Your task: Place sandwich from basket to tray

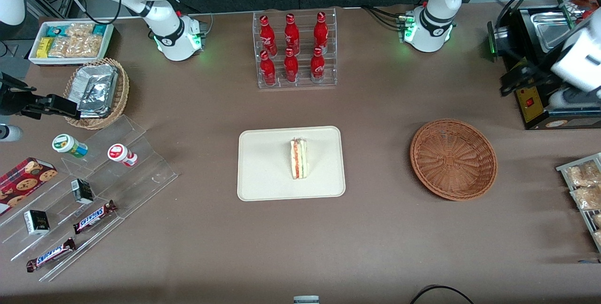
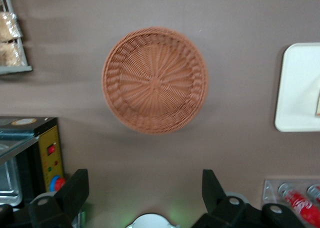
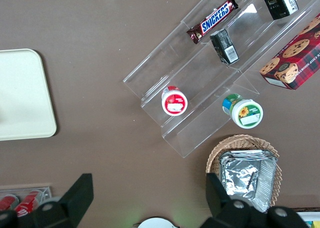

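Brown tabletop (image 1: 385, 120) held the white-bread triangular sandwich (image 1: 299, 158) upright on the cream rectangular tray (image 1: 263, 167), round reddish-brown wicker basket (image 2: 155, 80) sat empty, left gripper (image 2: 145, 190) hung above it, fingers spread, likely job done.

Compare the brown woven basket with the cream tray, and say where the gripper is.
The basket is round, woven and reddish-brown; the tray is rectangular, smooth and cream. The basket is empty; the tray holds the sandwich, standing on edge. Both sit flat on the table. The gripper is open, high above the table near the basket.
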